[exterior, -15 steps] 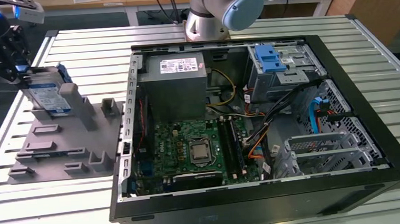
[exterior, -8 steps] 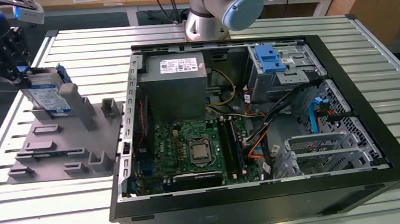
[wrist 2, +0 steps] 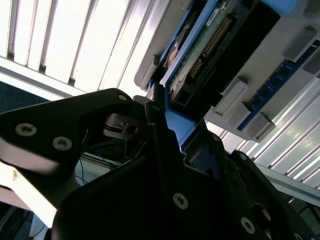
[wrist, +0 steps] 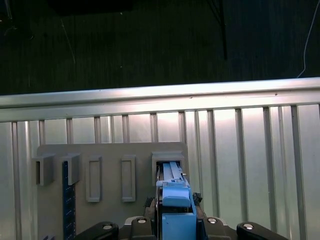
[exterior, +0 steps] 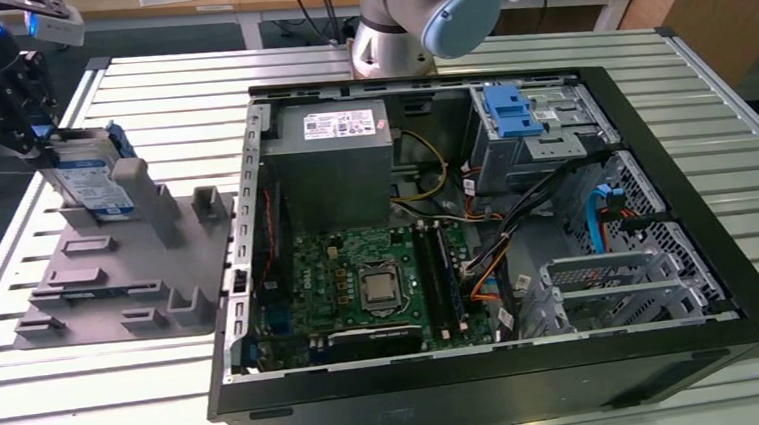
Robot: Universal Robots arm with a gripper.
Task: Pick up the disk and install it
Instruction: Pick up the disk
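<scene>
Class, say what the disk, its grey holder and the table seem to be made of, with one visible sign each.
The disk: silvery metal body, probably, blue frame looks plastic; holder: matte grey plastic, seemingly, uniform dull surface; table: ribbed metal, likely aluminium, bright sheen.

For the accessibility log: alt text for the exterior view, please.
The gripper is at the top of the disk, which stands upright in a grey holder on a slatted metal table, at the exterior view's left. An open computer case lies beside it.

Glossy blue plastic frames the disk; table ribbed metal.
</scene>
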